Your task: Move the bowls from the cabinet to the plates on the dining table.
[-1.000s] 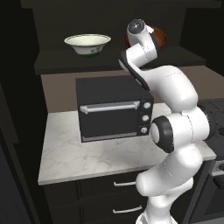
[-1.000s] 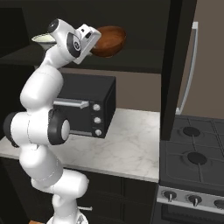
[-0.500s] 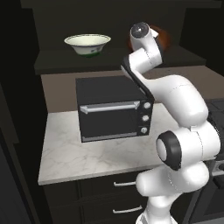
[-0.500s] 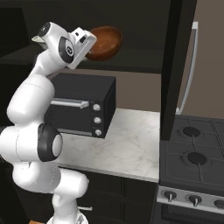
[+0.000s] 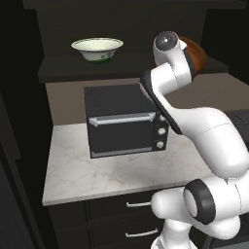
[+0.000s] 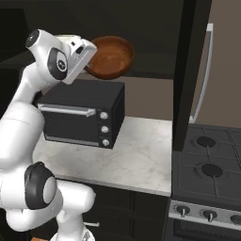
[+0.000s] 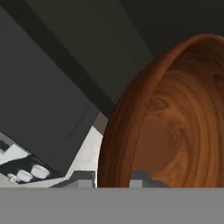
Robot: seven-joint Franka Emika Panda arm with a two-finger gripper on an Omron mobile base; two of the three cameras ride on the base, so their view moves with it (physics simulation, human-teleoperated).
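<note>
While tilted steeply on edge, glossy reddish-brown wooden round bowl (image 6: 110,57) pinched at rim by two-finger gripper (image 7: 113,178), one dark fingertip (image 7: 83,178) outside the wall, the other inside; closed on the bowl rim. Held up in front of the open dark cabinet (image 5: 121,29), off the shelf, above the right end of the black toaster oven (image 6: 82,113). Hollow of bowl facing the right base camera, wood grain visible in hand view. Partly hidden behind white arm (image 5: 194,126) in left base view, only a brown sliver (image 5: 194,52) showing. Cream-white round bowl with dark green pattern (image 5: 97,49) upright on cabinet shelf, toward left end, well apart from the brown bowl. Toaster oven at back of small marble worktop (image 5: 97,170), near centre. Black stove with burners (image 6: 207,169) just beside worktop's right edge.
</note>
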